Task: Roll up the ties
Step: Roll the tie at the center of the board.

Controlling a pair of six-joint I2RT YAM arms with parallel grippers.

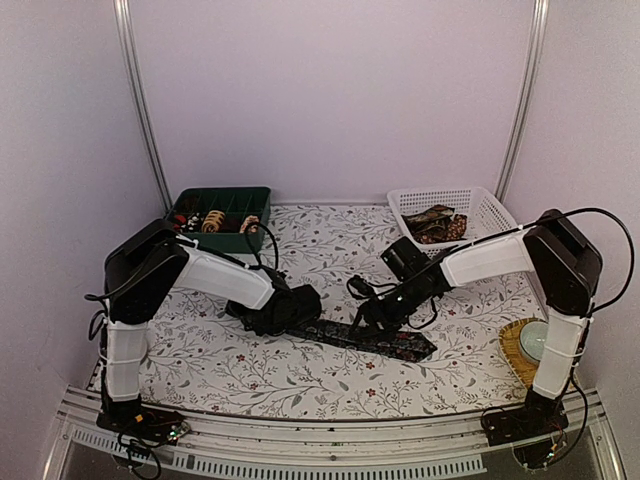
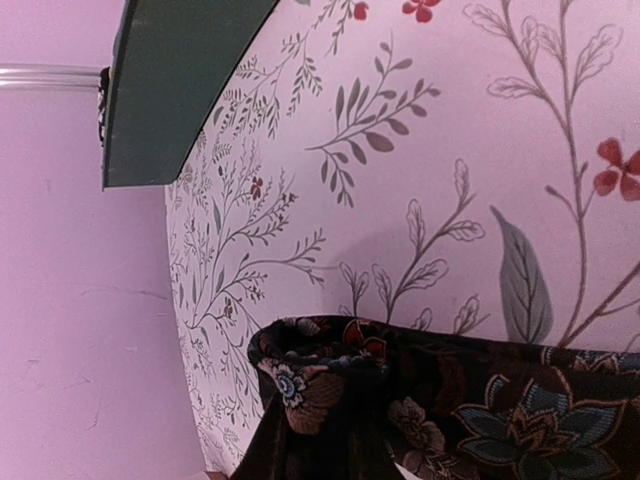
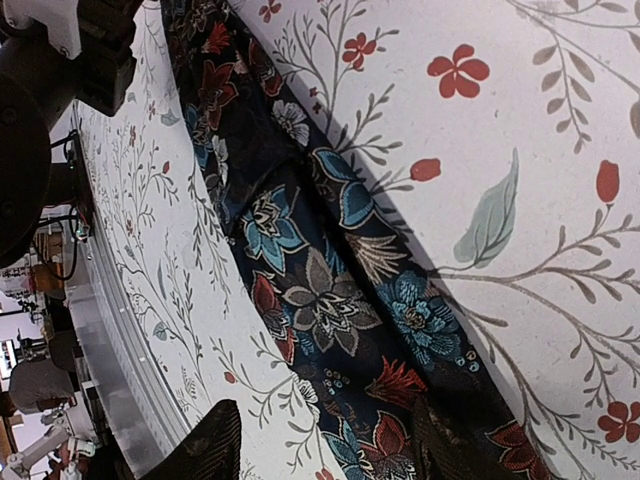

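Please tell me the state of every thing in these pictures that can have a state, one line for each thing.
Dark floral fabric necktie: flat on the flowered table, its left end curled up.
Left gripper: apparently shut on that curled end.
Right gripper: partly open, over the necktie's middle.
Dark green compartment tray: holds coiled ties.
White plastic mesh basket: holds loose ties, not rolled.

Robot lab booth: plain white panel walls (image 1: 330, 90), aluminium frame posts (image 1: 141, 100), floral-cloth table (image 1: 330, 250).
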